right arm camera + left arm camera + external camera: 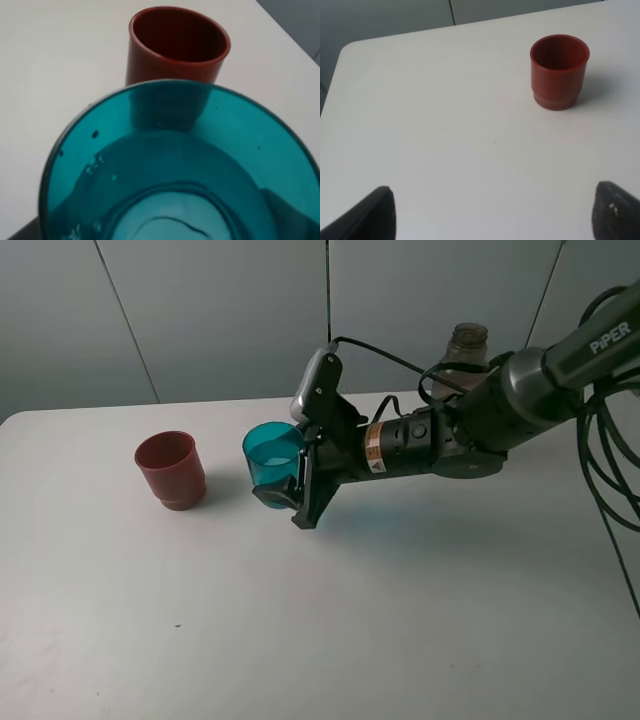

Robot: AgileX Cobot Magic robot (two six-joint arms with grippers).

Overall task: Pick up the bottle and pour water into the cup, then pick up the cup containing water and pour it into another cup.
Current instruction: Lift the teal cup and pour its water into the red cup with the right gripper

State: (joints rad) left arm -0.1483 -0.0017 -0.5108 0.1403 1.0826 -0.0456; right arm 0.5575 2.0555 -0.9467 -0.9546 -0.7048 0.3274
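The right gripper (287,488) is clamping the water-filled translucent teal cup (272,452) upright, apparently raised off the table, near the red-brown cup (170,470) on its side facing the bottle (467,345), so the receiving mouth is lying straight ahead of this nearer arm.

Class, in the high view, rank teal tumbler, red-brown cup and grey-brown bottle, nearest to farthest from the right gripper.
1. Translucent teal plastic tumbler: held in the right gripper.
2. Opaque red-brown plastic cup: standing at the view's left.
3. Smoky grey-brown plastic bottle: far back, behind the arm.
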